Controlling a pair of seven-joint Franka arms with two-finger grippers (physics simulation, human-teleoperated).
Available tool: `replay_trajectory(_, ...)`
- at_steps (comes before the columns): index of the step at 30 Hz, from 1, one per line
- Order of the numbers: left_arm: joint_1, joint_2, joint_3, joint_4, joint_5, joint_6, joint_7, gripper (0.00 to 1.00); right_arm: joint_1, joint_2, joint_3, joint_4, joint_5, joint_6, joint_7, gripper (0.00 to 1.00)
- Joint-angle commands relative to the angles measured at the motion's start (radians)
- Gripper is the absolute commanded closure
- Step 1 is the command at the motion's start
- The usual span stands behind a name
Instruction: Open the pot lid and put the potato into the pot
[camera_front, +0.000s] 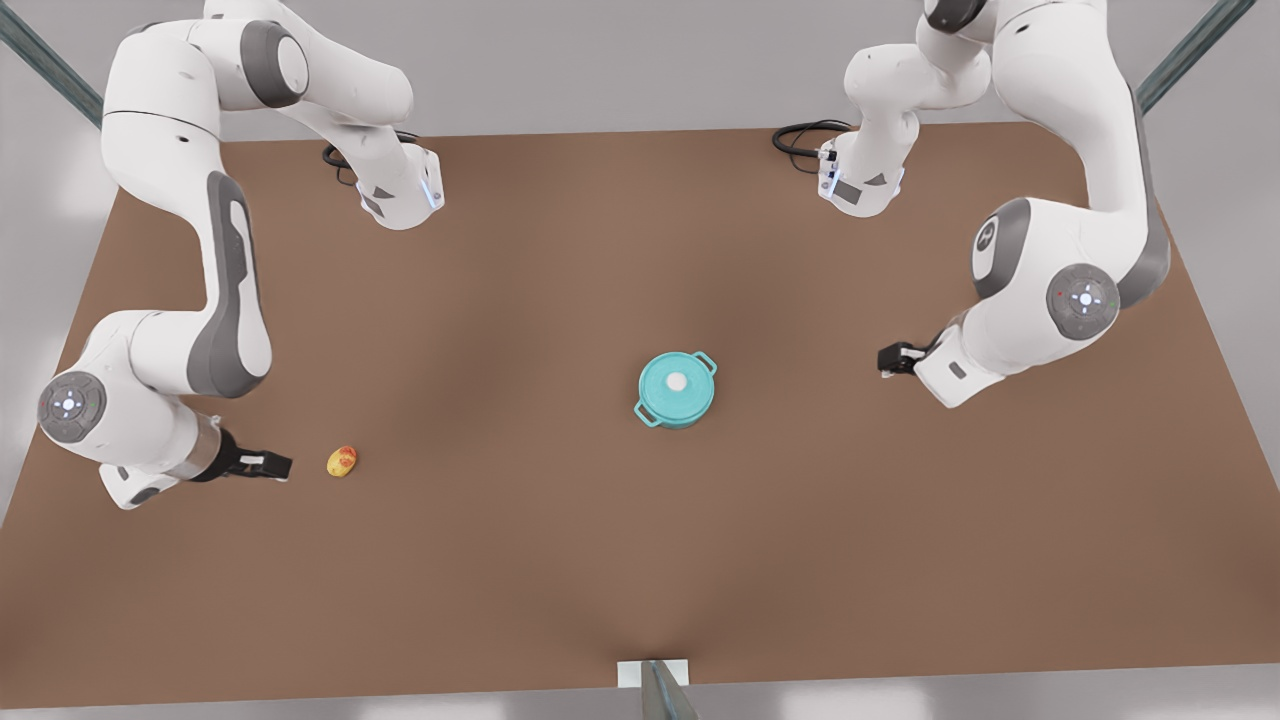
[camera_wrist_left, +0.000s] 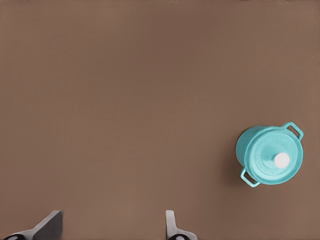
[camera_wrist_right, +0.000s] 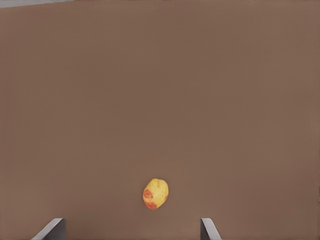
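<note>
Potato (camera_front: 342, 461) sits on the table (camera_front: 560, 560), just ahead of my right gripper (camera_front: 268, 465), fingers spread to straddle it. Lid (camera_front: 677, 383) is on the pot (camera_front: 678, 414) mid-table; left gripper (camera_front: 893, 360), open, waits well apart, facing it.

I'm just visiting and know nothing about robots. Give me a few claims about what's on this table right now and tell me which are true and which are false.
1. The pot lid sits on the pot. True.
2. The potato is inside the pot. False: it lies on the table, off toward the front view's left.
3. The right gripper is beside the potato with its fingers open. True.
4. The left gripper grips the lid's knob. False: it is open, apart from the pot.
</note>
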Motion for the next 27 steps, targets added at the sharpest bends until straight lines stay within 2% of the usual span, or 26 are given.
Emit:
replay_trajectory(1, 0.002, 0.0, 0.001, -0.006, 0.005, 0.09, 0.012, 0.0, 0.003, -0.001, 0.001, 0.0, -0.002, -0.015, 0.02, 0.0)
replay_trajectory(3, -0.093, 0.012, -0.016, 0.003, 0.018, 0.159, 0.009, 0.0, 0.0, 0.014, -0.013, -0.013, 0.001, -0.064, 0.02, 0.0)
replay_trajectory(4, -0.21, 0.031, -0.016, -0.005, 0.042, 0.156, -0.103, 0.0, 0.008, 0.02, -0.011, -0.038, 0.007, -0.052, 0.055, 0.0)
replay_trajectory(5, -0.353, 0.035, -0.016, 0.004, 0.06, 0.155, -0.365, 0.0, 0.01, 0.022, -0.013, -0.064, 0.004, -0.044, 0.119, 0.0)
replay_trajectory(6, -0.443, 0.054, -0.018, 0.034, 0.063, 0.155, -0.599, 0.0, 0.037, -0.003, -0.013, -0.171, 0.007, 0.058, 0.19, 0.0)
replay_trajectory(8, -0.572, 0.199, -0.015, 0.107, 0.08, 0.158, -0.807, 0.0, 0.059, -0.007, -0.013, -0.231, 0.005, 0.109, 0.276, 0.0)
replay_trajectory(9, -0.598, 0.225, -0.016, 0.098, 0.146, 0.17, -0.895, 0.0, 0.056, 0.017, -0.014, -0.248, 0.005, 0.172, 0.277, 0.0)
replay_trajectory(11, -0.601, 0.294, -0.015, 0.077, 0.155, 0.291, -0.956, 0.0, 0.051, 0.017, -0.017, -0.309, 0.007, 0.28, 0.288, 0.0)
replay_trajectory(17, -0.586, 0.385, 0.03, 0.092, 0.155, 0.388, -0.904, 0.0, 0.026, 0.065, -0.045, -0.314, 0.051, 0.365, 0.294, 0.0)
replay_trajectory(21, -0.594, 0.408, 0.03, 0.073, 0.163, 0.439, -0.906, 0.0, 0.026, 0.075, -0.045, -0.377, 0.051, 0.462, 0.314, 0.0)
replay_trajectory(22, -0.595, 0.399, 0.03, -0.014, 0.181, 0.538, -0.912, 0.0, 0.028, 0.08, -0.045, -0.377, 0.053, 0.465, 0.314, 0.0)
replay_trajectory(27, -0.6, 0.399, 0.028, -0.037, 0.184, 0.546, -0.918, 0.0, 0.025, 0.131, -0.048, -0.386, 0.051, 0.536, 0.337, 0.0)
